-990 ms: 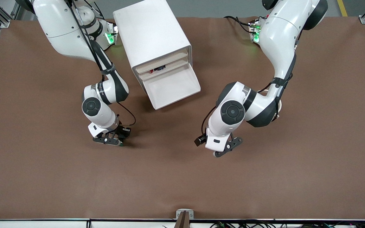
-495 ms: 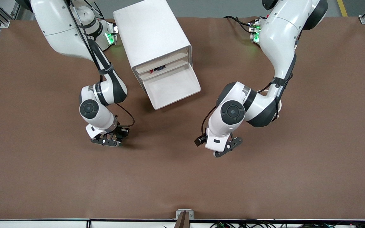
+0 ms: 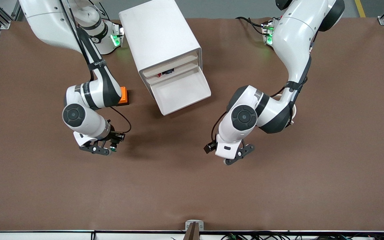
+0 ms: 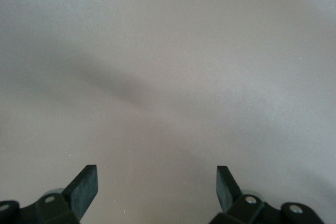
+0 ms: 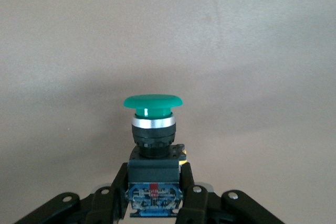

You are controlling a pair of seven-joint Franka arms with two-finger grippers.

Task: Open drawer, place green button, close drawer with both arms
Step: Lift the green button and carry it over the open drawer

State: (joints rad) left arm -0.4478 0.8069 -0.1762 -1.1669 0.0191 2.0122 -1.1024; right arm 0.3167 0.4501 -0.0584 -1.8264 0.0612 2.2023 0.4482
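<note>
Green-capped button (image 5: pixel 152 145) sits clamped in the right gripper (image 3: pixel 103 149) fingers; left gripper (image 4: pixel 156 188) fingers spread.

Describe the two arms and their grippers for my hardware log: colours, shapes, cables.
Both arms are glossy white, rounded segments with black joint rings and round black caps. A thin black cable runs along each. The right gripper and left gripper are black, with flat linkage fingers.
</note>
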